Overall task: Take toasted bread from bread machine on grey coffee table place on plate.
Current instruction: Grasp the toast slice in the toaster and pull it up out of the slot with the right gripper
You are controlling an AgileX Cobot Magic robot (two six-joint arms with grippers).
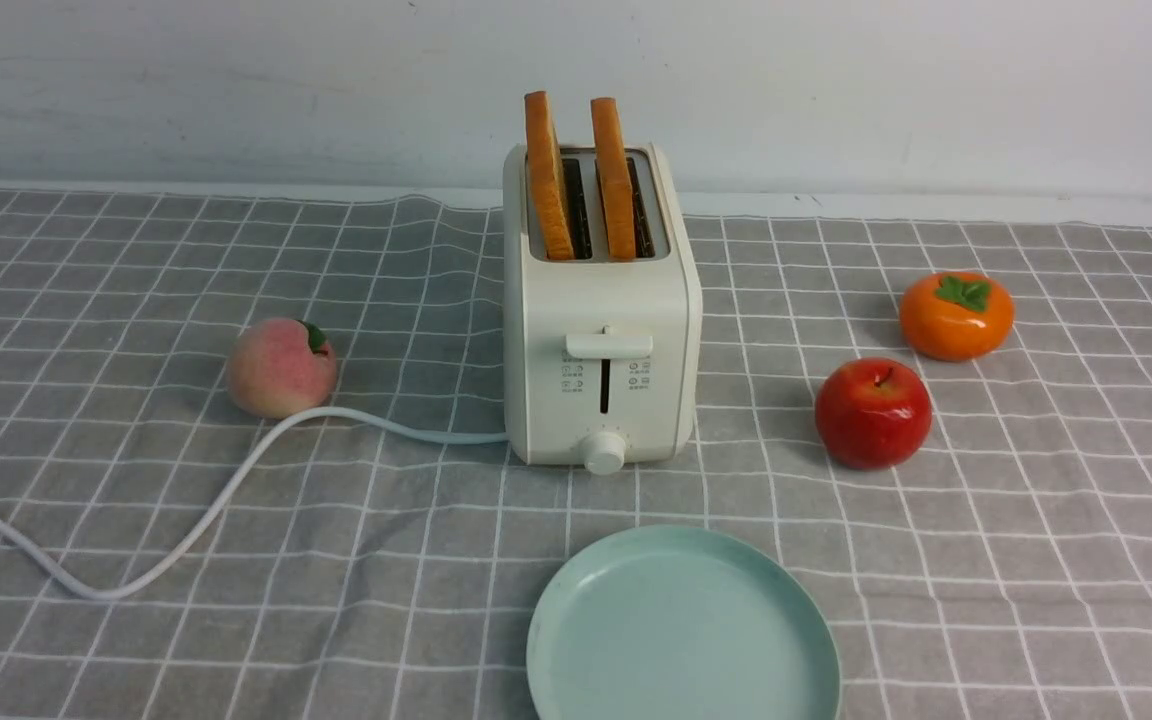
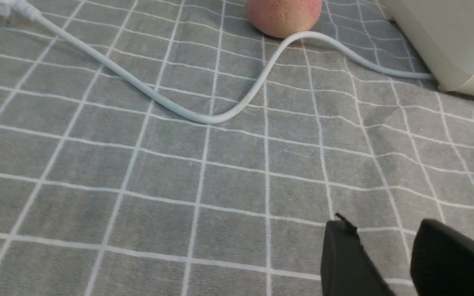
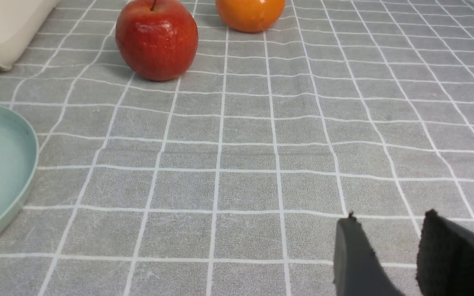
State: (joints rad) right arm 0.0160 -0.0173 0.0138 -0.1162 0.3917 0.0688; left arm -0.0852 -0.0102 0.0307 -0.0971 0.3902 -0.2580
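The left tool point(image 2: 385, 226) hangs low over the grey bench point(image 2: 179, 185) in its white-checked cloth, two black fingers point(image 2: 344, 259) apart, gripping nothing; the right tool point(image 3: 390, 220) hangs likewise, fingers apart, holding nothing; nearest lies one round, shallow mint-green plate point(image 1: 681, 640); just behind stands one boxy cream-white bread machine point(image 1: 601, 300), one white power cord point(image 1: 236, 480) trailing left; two golden-brown slices of toasted bread point(image 1: 548, 175) stand upright in its two slots; one red apple point(image 1: 873, 413) sits right of it, one pink peach point(image 1: 281, 367) left, one orange persimmon point(image 1: 956, 316) farthest right.
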